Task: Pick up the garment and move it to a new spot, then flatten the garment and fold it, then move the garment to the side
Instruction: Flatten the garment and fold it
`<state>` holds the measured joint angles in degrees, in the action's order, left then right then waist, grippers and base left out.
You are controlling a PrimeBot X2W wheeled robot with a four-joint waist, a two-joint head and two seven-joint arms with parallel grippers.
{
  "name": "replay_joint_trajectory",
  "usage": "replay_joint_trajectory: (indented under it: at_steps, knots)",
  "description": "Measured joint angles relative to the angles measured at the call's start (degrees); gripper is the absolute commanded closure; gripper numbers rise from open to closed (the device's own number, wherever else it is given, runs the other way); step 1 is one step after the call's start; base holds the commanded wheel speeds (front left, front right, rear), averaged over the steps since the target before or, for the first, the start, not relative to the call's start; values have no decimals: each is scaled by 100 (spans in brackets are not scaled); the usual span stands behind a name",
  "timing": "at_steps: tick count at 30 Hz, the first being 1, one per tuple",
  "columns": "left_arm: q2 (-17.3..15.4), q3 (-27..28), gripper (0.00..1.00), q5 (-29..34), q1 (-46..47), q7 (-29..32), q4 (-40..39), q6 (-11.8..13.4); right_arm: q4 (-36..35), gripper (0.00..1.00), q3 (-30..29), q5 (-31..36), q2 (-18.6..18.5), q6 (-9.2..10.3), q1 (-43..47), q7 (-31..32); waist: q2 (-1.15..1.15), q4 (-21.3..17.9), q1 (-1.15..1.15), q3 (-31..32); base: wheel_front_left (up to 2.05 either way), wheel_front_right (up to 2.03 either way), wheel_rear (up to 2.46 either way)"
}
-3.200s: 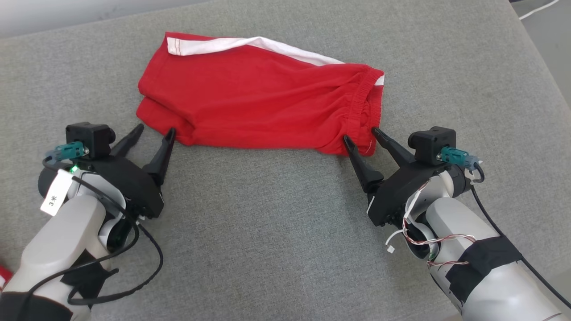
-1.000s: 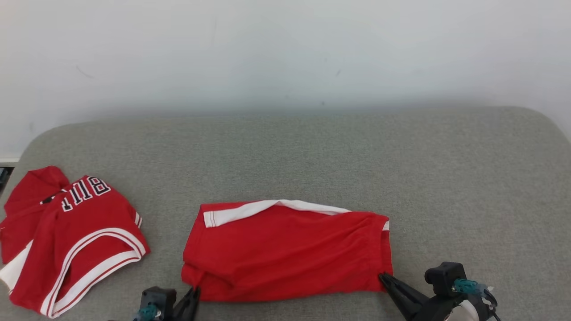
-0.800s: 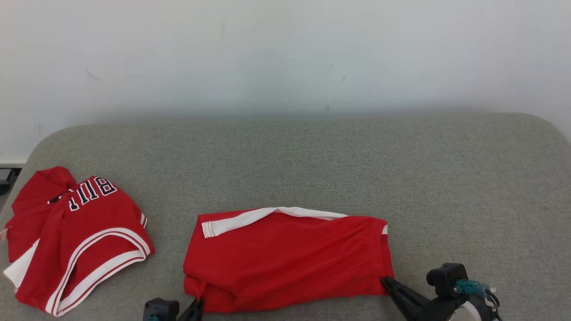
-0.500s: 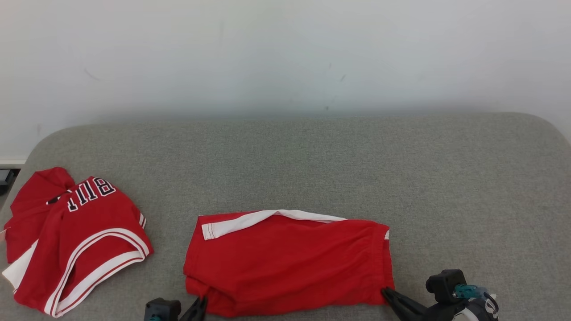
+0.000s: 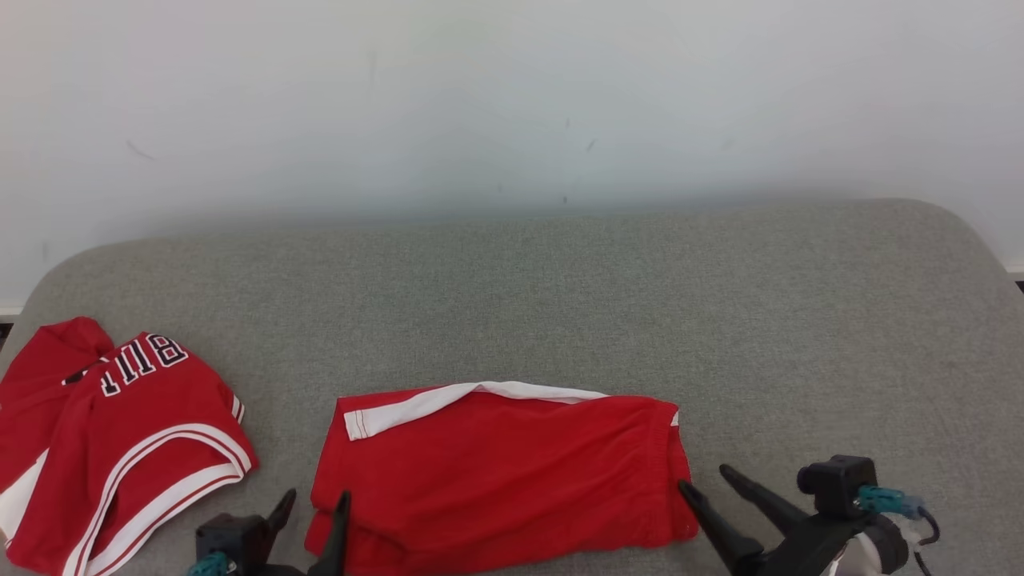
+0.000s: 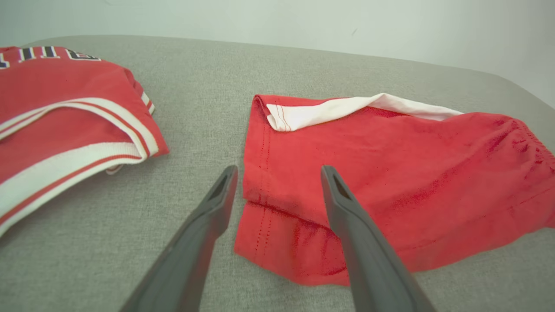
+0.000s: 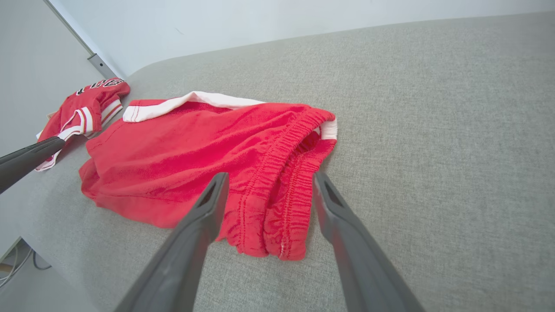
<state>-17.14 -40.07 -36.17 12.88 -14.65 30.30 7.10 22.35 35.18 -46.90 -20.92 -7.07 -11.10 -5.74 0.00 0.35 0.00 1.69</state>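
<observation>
The garment [image 5: 496, 464] is a pair of red shorts with a white side stripe, folded flat on the grey cushion [image 5: 640, 304]. My left gripper [image 5: 317, 498] stands open at its near left corner, one finger over the cloth and one beside it, as the left wrist view [image 6: 279, 170] shows. My right gripper [image 5: 702, 478] is open at the near right corner by the elastic waistband. In the right wrist view [image 7: 270, 175] its fingers straddle the waistband end of the garment [image 7: 186, 147] and hold nothing. The same cloth fills the right of the left wrist view, garment [image 6: 390, 164].
A second red jersey [image 5: 120, 432] with white trim and lettering lies at the cushion's left end, jersey [image 6: 52, 112], jersey [image 7: 82, 110]. A pale wall rises behind. The cushion's grey surface carries on around my fingers.
Both grippers have opened and let go of the shorts' near corners. The head view has shifted a little. The shorts lie where they were.
</observation>
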Motion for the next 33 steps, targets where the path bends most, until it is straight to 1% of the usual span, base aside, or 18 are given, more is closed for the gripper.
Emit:
replay_joint_trajectory:
  at_steps: [1,3,7,10,16,19,21,22,26,31,33]
  knots:
    - [-38,47,0,73,2,0,-82,0,-44,0,-38,1,-26,10,14,-41,0,-7,0,7,0,0,0]
    - [-108,138,0,276,0,0,-244,1,-92,0,-134,22,-71,127,8,-121,0,-15,0,26,0,0,0]
    - [-46,695,0,565,-120,0,-485,1,-254,0,-337,55,-144,338,43,-356,0,-12,0,84,0,0,0]
    - [54,1141,0,733,-336,0,-652,1,-422,0,-491,62,-136,517,152,-573,0,2,0,119,0,0,0]
    - [322,1969,0,1206,-853,0,-929,1,-599,0,-754,220,-113,990,381,-768,0,14,-1,144,0,0,0]
    - [405,2273,0,1461,-1051,0,-1080,1,-719,0,-803,330,-92,1148,486,-798,0,16,0,142,0,0,0]
    - [439,2346,0,1522,-1101,0,-1133,1,-755,0,-811,389,-85,1169,507,-799,0,15,0,139,0,0,0]
    - [519,2496,0,1720,-1223,0,-1271,1,-811,0,-876,447,-58,1212,525,-824,0,12,0,133,0,0,0]
    - [691,2900,0,1881,-1488,0,-1472,2,-931,0,-938,601,-15,1267,545,-846,0,-34,0,117,0,0,0]
    - [928,3098,0,2197,-1516,0,-1730,1,-1002,0,-1067,699,-11,1317,612,-847,0,-66,0,88,0,0,0]
    - [972,3155,0,2286,-1539,0,-1842,1,-1009,0,-1084,734,-9,1318,612,-848,0,-72,0,74,0,0,0]
